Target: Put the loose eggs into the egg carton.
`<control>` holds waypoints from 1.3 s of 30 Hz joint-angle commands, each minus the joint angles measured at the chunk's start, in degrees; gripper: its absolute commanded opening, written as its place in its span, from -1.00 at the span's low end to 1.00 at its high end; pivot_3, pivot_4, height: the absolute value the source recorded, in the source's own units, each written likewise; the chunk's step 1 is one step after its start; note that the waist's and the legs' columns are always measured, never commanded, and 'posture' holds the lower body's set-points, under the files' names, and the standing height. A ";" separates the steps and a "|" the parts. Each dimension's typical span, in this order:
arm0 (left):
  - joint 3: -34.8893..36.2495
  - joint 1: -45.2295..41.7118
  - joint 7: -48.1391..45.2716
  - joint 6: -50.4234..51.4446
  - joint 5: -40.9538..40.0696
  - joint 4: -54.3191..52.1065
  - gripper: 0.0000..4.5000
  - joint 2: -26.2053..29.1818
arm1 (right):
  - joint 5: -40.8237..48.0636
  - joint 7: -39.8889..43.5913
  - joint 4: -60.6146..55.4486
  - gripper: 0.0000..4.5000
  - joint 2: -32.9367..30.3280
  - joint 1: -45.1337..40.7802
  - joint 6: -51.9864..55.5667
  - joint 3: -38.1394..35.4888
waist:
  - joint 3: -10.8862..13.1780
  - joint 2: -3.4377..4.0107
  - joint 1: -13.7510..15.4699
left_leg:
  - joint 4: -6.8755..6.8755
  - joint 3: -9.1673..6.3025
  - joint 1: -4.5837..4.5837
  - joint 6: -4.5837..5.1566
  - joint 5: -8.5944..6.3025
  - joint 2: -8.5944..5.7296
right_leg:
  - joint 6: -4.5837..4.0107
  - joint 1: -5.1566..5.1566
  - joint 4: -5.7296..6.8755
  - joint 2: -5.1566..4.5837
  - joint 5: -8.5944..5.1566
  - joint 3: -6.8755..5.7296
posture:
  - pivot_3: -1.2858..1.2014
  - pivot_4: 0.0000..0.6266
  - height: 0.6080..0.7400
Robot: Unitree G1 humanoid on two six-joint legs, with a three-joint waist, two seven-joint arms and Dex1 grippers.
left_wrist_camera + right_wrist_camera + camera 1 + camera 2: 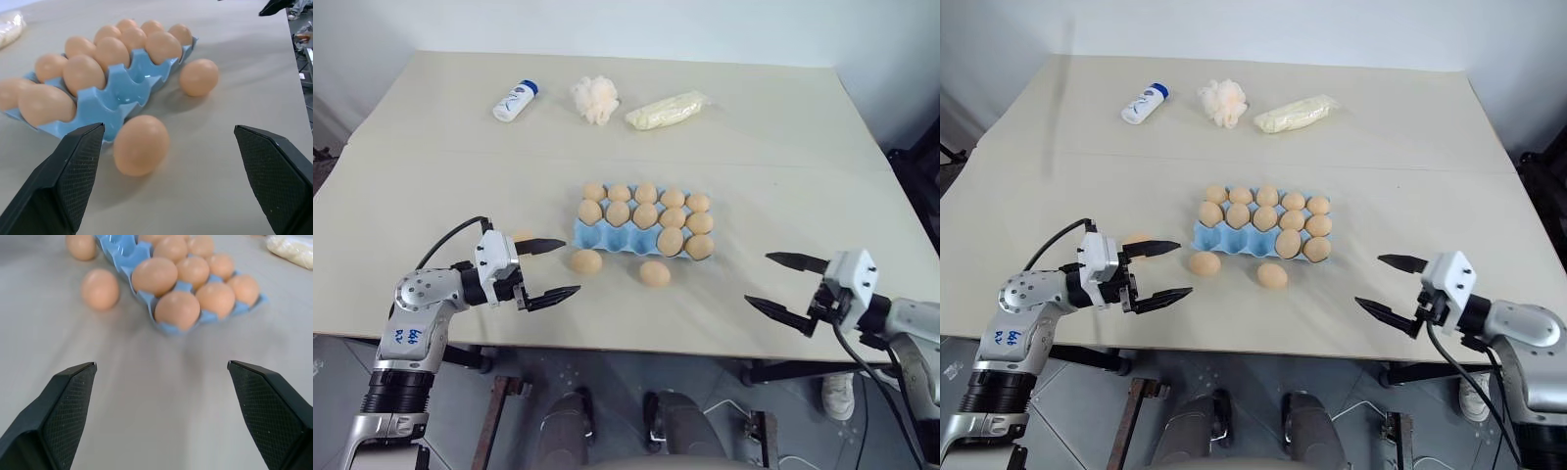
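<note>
Although most cups of the egg carton [607,238] are already filled, loose eggs remain on the tabletop [783,147]: one egg [586,261] lies just beside the carton's near-left corner, a second egg [654,273] rests a little apart from the near edge toward the middle, and a third pale egg [1137,240] seems to peek out behind the left tool's far finger, though it is mostly hidden. In the carton, the near row looks to have bare blue cups on its left side, with two eggs seated at its right end. Each egg is likely light, rigid yet brittle, and smooth enough to slip or roll, so I would judge the safest hold to be across the widest middle of the shell, with gentle pressure and the pads square on both sides; a pinch near either tip would probably squirt it out. The left tool [546,268] hovers with its fingers spread wide and empty, pointing at the nearest loose egg, which sits just ahead of its gap in the left wrist view. The right tool [785,285] is likewise spread wide and empty, well apart from the carton on its right. Beyond the carton, near the far edge, lie a white bottle [515,101], a fluffy puff ball [595,99] and a pale-yellow packet [667,110].
</note>
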 commanded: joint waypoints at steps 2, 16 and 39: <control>0.24 -1.37 -1.16 -1.79 0.35 0.79 1.00 0.27 | 0.84 2.47 2.56 0.99 0.00 1.82 -6.86 -2.62 | 0.00 0.00 0.02 | 0.02 0.00 0.02 -0.07 -0.04 -0.01 | 0.02 0.03 -0.01 -0.01 0.01 0.01 | 0.03 -0.52 1.00; 2.54 0.64 -1.11 -1.42 -0.31 -0.73 1.00 2.08 | -0.37 -3.30 -5.56 0.99 7.13 -12.34 5.35 17.58 | 0.00 0.00 -0.55 | 0.04 -0.05 0.01 -0.11 -0.05 0.05 | -0.05 -0.03 0.06 -0.03 -0.02 0.03 | 0.03 -0.52 1.00; 4.85 5.94 2.28 0.93 -1.08 -7.34 1.00 2.52 | -11.28 -6.95 10.64 0.41 20.23 -24.65 -0.33 31.38 | 0.00 0.01 -0.93 | -0.11 -0.04 -0.03 -0.15 -0.08 0.02 | -0.08 -0.07 0.01 -0.10 -0.03 0.00 | 0.03 -0.52 1.00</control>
